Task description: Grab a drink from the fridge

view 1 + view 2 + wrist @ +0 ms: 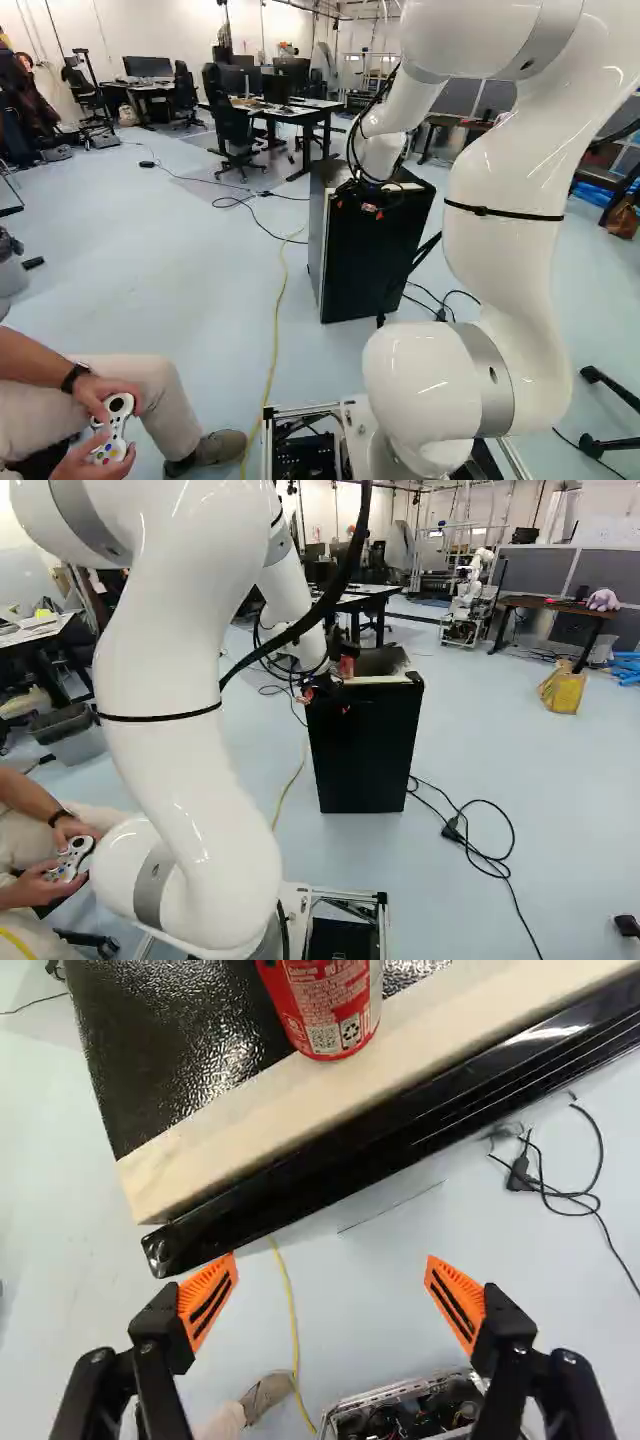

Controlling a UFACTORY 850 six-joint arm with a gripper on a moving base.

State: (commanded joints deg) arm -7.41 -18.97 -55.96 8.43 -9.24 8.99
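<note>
Toward the right base view's upper middle, one red cylindrical metal can stands atop one black boxy fridge; one black two-fingered gripper gapes, released.

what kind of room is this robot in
Probably a robotics lab or shared workshop: another robot stands across the room, desks with monitors line the back, and cables trail over the open floor.
</note>
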